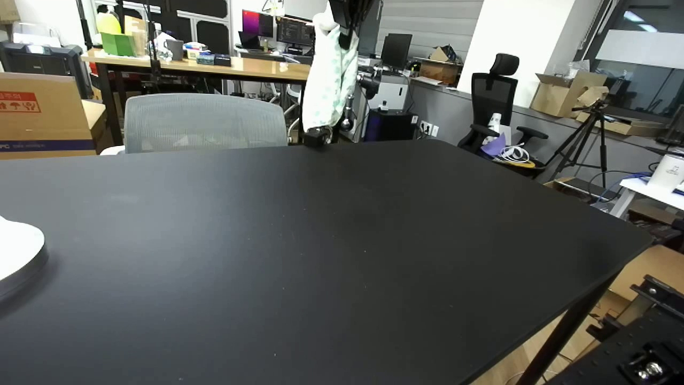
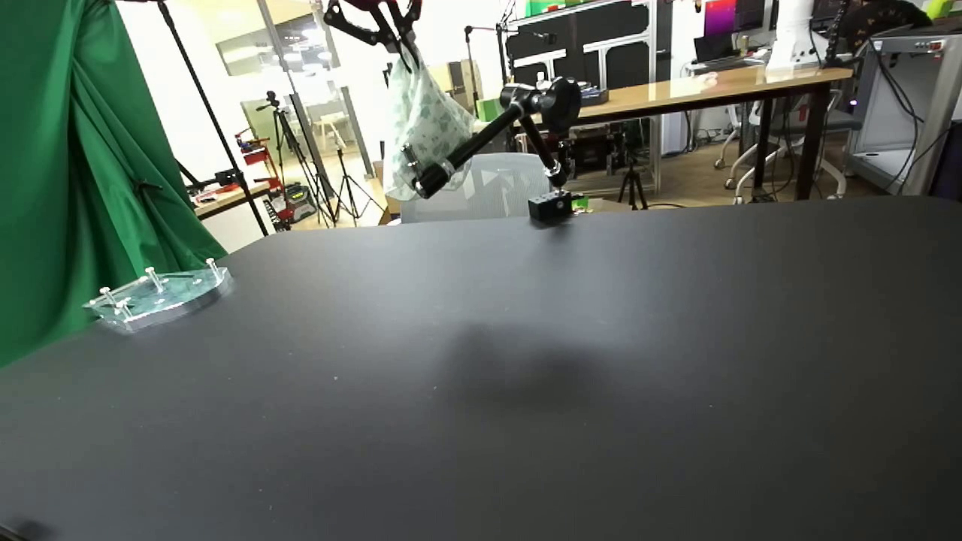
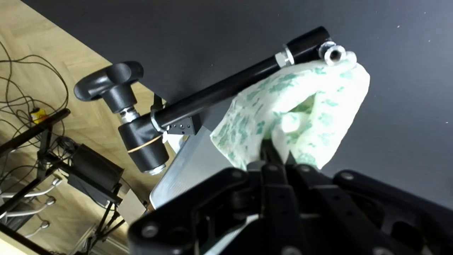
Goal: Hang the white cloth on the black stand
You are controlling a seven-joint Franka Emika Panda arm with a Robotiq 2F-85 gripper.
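My pincer (image 2: 409, 61) is pinching the top of the white cloth (image 2: 427, 124). The cloth has little green shapes on it, and in both exterior views it hangs down under my pincer, above the black surface (image 2: 601, 315). The black stand (image 2: 488, 134) is lower than my pincer, and it looks like a skinny bent arm. In an exterior view its small block foot (image 2: 550, 206) sits on the surface, down and to the right of my pincer, and the end of its bar (image 2: 466, 151) pokes in front of the cloth. In the wrist view the bar's metal stud (image 3: 330, 50) is just beside the edge of the cloth, past the tips of my pincer, but I cannot tell if they touch. A fat black knob (image 3: 107, 83) is off to the left of my pincer there. A clear plate with bolts (image 2: 161, 297) lies on the surface, well apart from my pincer
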